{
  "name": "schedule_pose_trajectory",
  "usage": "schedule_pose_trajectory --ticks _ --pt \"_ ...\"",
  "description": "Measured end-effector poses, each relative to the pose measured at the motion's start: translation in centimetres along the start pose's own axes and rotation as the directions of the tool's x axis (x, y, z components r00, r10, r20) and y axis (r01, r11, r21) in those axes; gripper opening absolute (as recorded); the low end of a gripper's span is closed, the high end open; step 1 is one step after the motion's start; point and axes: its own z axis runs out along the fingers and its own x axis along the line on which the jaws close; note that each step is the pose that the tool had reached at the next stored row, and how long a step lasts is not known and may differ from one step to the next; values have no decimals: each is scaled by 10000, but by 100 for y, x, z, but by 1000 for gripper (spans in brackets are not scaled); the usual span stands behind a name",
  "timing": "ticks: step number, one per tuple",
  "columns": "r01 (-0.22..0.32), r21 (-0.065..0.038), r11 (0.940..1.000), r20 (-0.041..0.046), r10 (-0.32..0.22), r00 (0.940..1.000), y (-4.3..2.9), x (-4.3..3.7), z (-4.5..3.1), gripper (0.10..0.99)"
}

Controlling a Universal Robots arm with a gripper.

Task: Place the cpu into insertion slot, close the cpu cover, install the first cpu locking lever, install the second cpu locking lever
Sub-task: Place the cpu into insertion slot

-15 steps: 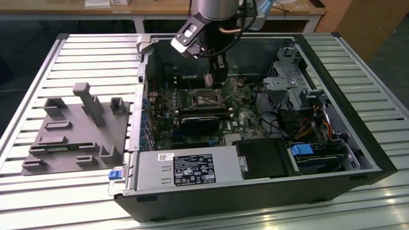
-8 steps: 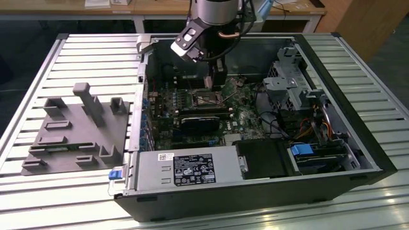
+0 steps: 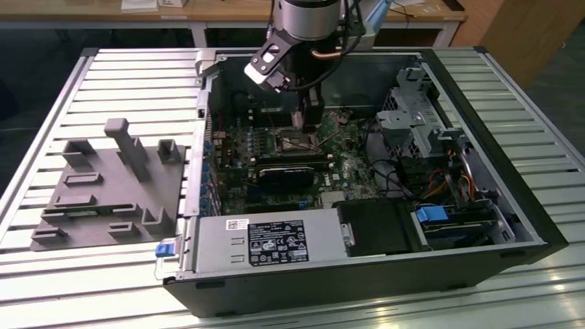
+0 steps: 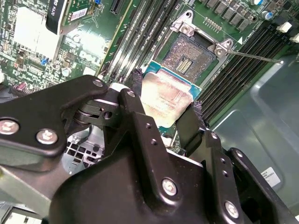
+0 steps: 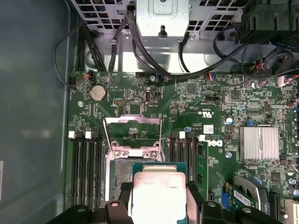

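Barely into step one here, by my reckoning. Got the cpu (image 4: 166,100) pinched in the pincer (image 4: 164,108), one dark finger (image 4: 135,86) on each of two opposite edges, silvery top facing both wrist cameras. Hanging over the board just beside the insertion slot (image 4: 189,55), not in it. Can see the slot's dark pin field fully bare in the second wrist view, and a strip of it peeking out past the cpu (image 5: 159,198) in the first wrist view. Can't judge how high above the board.

From the exterior view, spotted the pincer (image 3: 309,122) reaching down into the open computer case (image 3: 366,281), over the far middle of the green motherboard (image 3: 355,156), with the slot (image 3: 290,142) right below it.

Found the cpu cover (image 5: 132,119) flipped up on its hinge, standing open off the slot with board showing through its window. Noticed one thin locking lever (image 4: 254,56) swung out away from the socket as well, not hooked down. Couldn't pick out the second lever for sure.

So, tallying up: cpu gripped and at the socket, but not seated. Cover not closed, neither lever latched as far as can be seen. Calling it zero out of four finished, first one underway.

Other bits, for the record: grey power supply (image 3: 265,243) along the near edge of the case, plus a grey fixture block (image 3: 101,185) lying on the slatted counter (image 3: 137,89) at the exterior view's left, well apart from the action.
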Motion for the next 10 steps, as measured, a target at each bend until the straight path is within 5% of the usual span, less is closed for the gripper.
schedule_pose_trajectory --ticks 10 --pt "-99 -2 10000 6 99 10000 -5 -1 67 537"
